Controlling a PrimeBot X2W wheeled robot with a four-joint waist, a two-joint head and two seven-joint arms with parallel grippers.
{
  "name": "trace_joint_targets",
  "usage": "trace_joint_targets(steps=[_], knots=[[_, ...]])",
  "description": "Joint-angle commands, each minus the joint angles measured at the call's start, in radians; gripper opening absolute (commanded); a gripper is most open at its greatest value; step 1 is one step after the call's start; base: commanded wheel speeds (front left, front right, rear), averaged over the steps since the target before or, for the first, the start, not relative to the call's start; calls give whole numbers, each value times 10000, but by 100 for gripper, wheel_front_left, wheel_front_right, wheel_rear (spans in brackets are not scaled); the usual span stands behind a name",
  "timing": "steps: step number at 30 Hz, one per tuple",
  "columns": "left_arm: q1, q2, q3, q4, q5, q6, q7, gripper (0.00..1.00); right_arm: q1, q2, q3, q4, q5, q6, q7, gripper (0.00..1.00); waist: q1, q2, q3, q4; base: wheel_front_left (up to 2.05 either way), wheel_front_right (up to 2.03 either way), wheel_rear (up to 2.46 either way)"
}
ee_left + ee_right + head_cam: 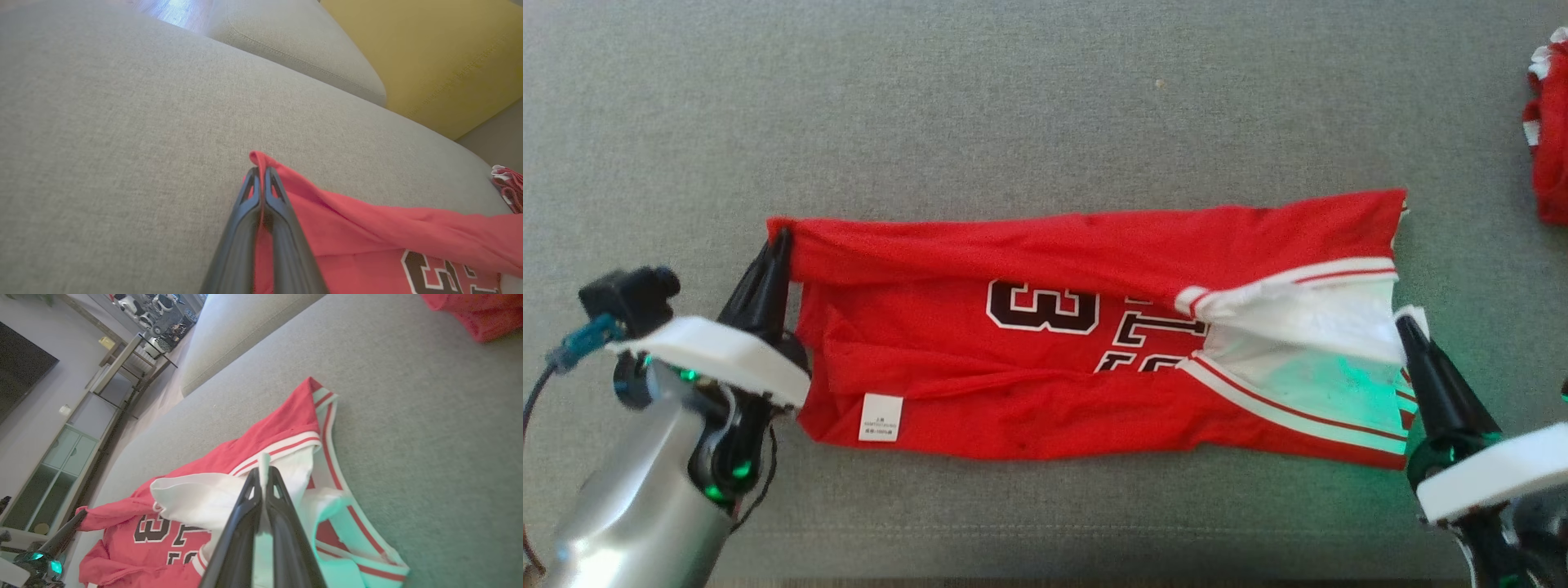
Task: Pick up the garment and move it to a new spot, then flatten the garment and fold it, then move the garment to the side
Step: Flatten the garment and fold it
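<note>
The garment is a red jersey with white trim and black numerals, stretched sideways on the grey sofa cushion, its far edge folded over toward me. My left gripper is shut on the garment's far-left red corner; the left wrist view shows red cloth pinched between the dark fingers. My right gripper is shut on the white edge at the garment's right end; in the right wrist view white fabric sits between its fingers. The left gripper also appears there, at the lower left.
A second red and white garment lies bunched at the far right edge of the cushion. A yellow cushion stands behind. Off the sofa, shelving and a glass cabinet line the room.
</note>
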Motion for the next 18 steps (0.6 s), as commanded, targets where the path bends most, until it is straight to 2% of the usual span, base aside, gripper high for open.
trace_joint_targets(steps=[1, 4, 5, 6, 7, 14, 18], knots=[[9, 499, 463, -354, -30, 97, -119, 0, 78, -12, 67, -438, -157, 37, 49, 0, 0, 0, -16, -9, 0, 0, 0], [345, 501, 410, -470, -132, 173, -14, 0, 298, 120, 134, -391, -390, 37, 207, 0, 0, 0, -29, -37, 0, 0, 0], [413, 466, 387, -451, -175, 188, 29, 7, 349, 148, 200, -329, -509, 37, 290, 8, 0, 0, -29, -42, 0, 0, 0], [455, 430, 366, -404, -198, 202, 48, 58, 386, 169, 297, -284, -653, 37, 362, 40, 0, 0, -34, -47, 0, 0, 0], [480, 380, 356, -352, -210, 200, 41, 100, 405, 192, 371, -244, -784, 37, 394, 100, 0, 0, -47, -53, 0, 0, 0], [584, 136, 595, -59, 436, 476, -101, 100, 315, -48, 683, -143, -2300, 37, -428, 100, 0, 0, -145, -132, 0, 0, 0], [938, -236, 1759, -983, 1807, 963, -118, 100, 7, 21, 440, -233, -3411, 37, -1727, 100, 0, 0, -296, -181, 0, 0, 0]])
